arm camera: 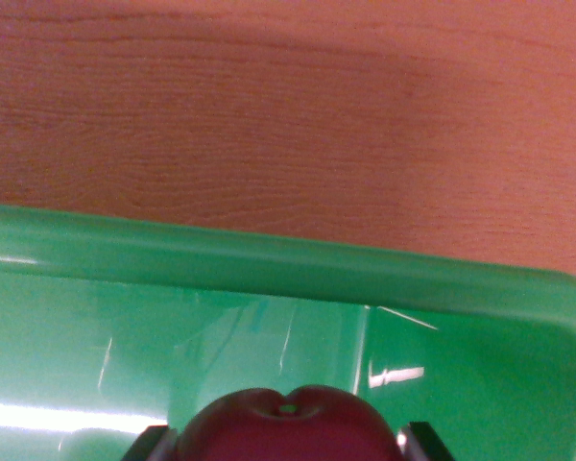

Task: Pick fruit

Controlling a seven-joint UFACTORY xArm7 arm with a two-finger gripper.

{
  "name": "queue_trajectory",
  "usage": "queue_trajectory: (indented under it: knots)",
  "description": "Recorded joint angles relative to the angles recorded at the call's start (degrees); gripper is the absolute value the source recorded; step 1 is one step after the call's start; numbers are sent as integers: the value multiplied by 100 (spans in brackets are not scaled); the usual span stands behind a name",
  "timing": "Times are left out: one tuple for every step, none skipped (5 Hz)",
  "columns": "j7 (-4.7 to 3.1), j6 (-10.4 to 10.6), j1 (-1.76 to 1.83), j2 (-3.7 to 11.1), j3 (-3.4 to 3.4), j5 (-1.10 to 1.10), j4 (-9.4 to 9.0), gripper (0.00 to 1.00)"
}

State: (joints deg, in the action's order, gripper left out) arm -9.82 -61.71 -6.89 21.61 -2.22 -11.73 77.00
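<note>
The fingers (286,444) show only as two dark tips at the bottom edge of the wrist view, one on each side of a dark red fruit (286,423), probably an apple, with a small dimple at its top. They sit hard against its flanks, so I judge the fingers clenched on the fruit, though the contact points themselves lie below the frame.

To do this step well, the grasp should stay centred on the widest part of the round, smooth fruit, firm enough that it does not roll out but not so hard as to bruise it. Any lift or carry should go straight and slowly, clearing the raised rim before moving sideways.

The fruit lies over the inside of a green plastic tray (269,259); whether it rests on the floor or hangs above it cannot be told. The tray's glossy floor shows glare streaks and faint scratches, and nothing else is visible in it. Beyond the rim lies the reddish wooden surface (288,115).
</note>
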Motion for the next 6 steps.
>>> queue_trajectory:
  knots:
    - [-42,-246,3,-71,5,14,178,100]
    - [-42,-246,3,-71,5,14,178,100]
    - [-91,-530,5,-153,10,30,383,100]
    - [-91,-530,5,-153,10,30,383,100]
    - [-136,-798,8,-230,15,46,577,100]
    - [-136,-798,8,-230,15,46,577,100]
